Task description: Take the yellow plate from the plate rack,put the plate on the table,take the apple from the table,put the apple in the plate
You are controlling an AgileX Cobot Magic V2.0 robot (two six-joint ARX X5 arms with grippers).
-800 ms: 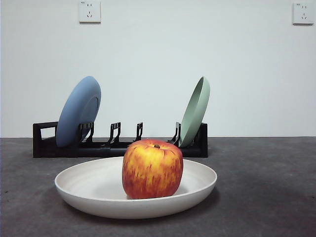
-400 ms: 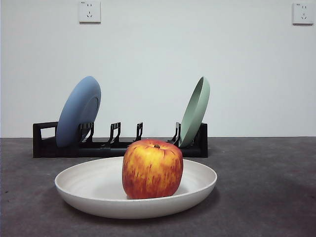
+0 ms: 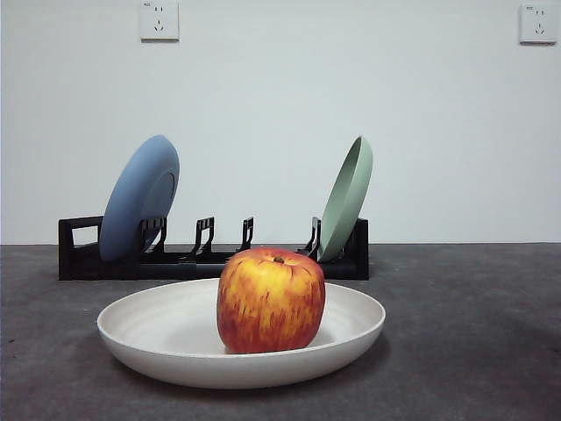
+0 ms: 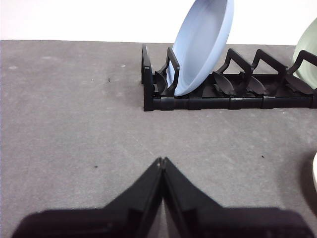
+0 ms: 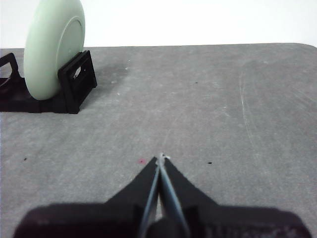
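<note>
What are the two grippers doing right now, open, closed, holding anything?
Left gripper: closed, holding nothing, above bare table.
Right gripper: closed, holding nothing, also over the table.

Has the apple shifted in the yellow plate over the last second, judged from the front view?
No. The apple sits at the same spot in the yellow plate, its top still overlapping the plate rack base at the same place behind it.
</note>
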